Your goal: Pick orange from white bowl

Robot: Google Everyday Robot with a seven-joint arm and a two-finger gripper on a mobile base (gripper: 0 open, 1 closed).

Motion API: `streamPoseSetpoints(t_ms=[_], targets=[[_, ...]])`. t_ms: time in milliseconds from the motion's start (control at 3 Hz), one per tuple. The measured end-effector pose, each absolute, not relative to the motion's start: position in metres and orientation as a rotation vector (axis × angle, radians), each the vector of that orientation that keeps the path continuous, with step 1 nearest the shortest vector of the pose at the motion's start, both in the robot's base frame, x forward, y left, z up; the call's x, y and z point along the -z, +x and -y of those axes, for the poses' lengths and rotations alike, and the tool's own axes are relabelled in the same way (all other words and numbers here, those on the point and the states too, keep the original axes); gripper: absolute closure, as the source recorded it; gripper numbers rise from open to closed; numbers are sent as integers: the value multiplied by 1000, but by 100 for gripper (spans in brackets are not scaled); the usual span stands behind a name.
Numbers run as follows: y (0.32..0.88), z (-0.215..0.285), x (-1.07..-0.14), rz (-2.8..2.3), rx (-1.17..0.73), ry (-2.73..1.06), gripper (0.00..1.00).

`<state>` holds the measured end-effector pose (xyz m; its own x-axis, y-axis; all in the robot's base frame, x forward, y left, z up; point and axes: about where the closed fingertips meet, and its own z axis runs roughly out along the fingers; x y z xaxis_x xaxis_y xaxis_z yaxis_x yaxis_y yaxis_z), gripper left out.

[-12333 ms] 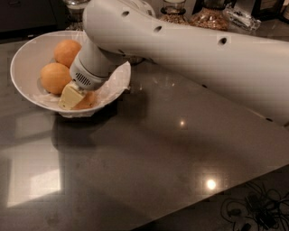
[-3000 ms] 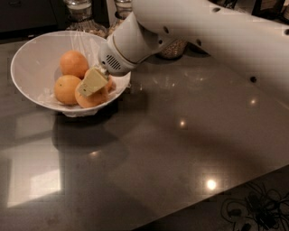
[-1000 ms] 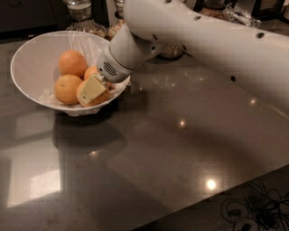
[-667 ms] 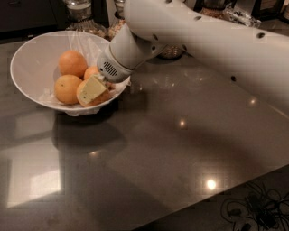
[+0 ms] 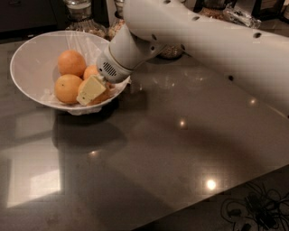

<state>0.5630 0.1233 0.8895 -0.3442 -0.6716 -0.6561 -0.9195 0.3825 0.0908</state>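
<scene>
Four oranges [image 5: 71, 62] lie in the white bowl [image 5: 28, 56] on the table [image 5: 180, 149]; my pincer [image 5: 92, 90] rests against the rightmost orange [image 5: 92, 71], whether gripping I cannot tell.

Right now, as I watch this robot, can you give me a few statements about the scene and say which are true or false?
1. The white bowl holds several oranges. True.
2. The gripper hangs over the middle of the table, far from the bowl. False: it is down inside the bowl, at its right side, among the oranges.
3. Glass jars stand behind the bowl. True.
4. The bowl lies upside down. False: it stands upright on the table.
</scene>
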Motion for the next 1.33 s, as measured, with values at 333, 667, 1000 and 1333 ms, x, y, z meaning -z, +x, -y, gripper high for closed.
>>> streamPoseSetpoints(t_ms=[333, 667, 1000, 1333], targets=[[564, -121, -877, -2155, -647, -1341, 41], [564, -120, -877, -2172, -665, -1322, 40], [564, -120, -877, -2172, -665, -1323, 58], [564, -120, -877, -2172, -665, -1323, 82]])
